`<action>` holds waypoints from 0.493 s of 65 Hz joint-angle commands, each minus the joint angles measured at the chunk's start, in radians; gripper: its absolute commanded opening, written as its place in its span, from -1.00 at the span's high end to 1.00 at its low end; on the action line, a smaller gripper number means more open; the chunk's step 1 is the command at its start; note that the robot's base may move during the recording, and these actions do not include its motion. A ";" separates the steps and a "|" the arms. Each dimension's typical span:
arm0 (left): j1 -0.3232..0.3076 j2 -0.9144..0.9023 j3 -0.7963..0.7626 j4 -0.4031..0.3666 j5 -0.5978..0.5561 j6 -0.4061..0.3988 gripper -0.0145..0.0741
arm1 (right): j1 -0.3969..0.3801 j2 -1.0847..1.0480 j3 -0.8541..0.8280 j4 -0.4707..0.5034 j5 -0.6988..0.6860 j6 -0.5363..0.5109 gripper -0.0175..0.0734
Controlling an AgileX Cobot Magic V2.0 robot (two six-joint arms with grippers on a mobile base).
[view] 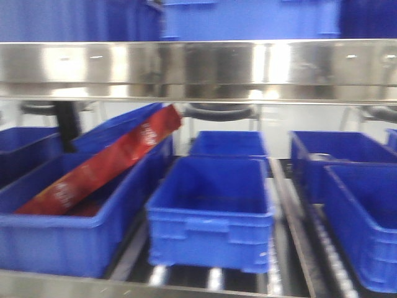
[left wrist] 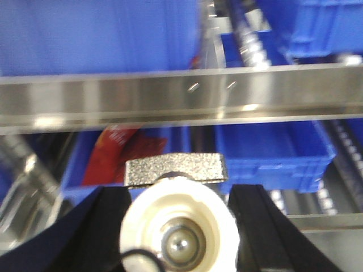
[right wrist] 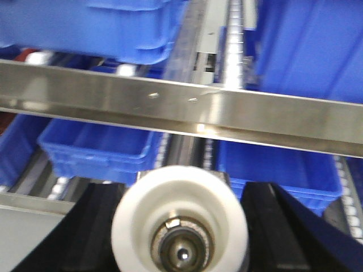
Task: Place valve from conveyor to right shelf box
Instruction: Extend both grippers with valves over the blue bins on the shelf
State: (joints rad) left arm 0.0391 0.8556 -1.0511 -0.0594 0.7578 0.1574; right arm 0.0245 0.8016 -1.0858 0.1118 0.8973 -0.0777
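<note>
Left wrist view: white valve (left wrist: 178, 221) with grey handle (left wrist: 174, 169) is clamped between left fingers (left wrist: 99, 226), facing the steel shelf rail (left wrist: 170, 96); conveyor not in view | right wrist view: second valve (right wrist: 180, 215) is gripped likewise by right fingers (right wrist: 283, 226) | front view: right shelf box (view: 356, 236) is seen open | risk: rail may be struck on entry, or a neighbouring box hit through misalignment.

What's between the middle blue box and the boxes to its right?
In the front view, a steel divider rail and roller tracks run between the middle box and the right boxes.
</note>
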 commanded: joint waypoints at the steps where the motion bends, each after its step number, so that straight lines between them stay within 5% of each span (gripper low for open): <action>1: -0.005 -0.010 -0.014 -0.008 -0.049 -0.008 0.92 | -0.001 -0.010 -0.017 -0.006 -0.068 -0.004 0.95; 32: -0.005 -0.010 -0.014 -0.008 -0.049 -0.008 0.92 | -0.001 -0.010 -0.017 -0.006 -0.068 -0.004 0.95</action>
State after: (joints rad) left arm 0.0391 0.8556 -1.0511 -0.0594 0.7578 0.1574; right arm 0.0245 0.8016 -1.0858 0.1118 0.8973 -0.0777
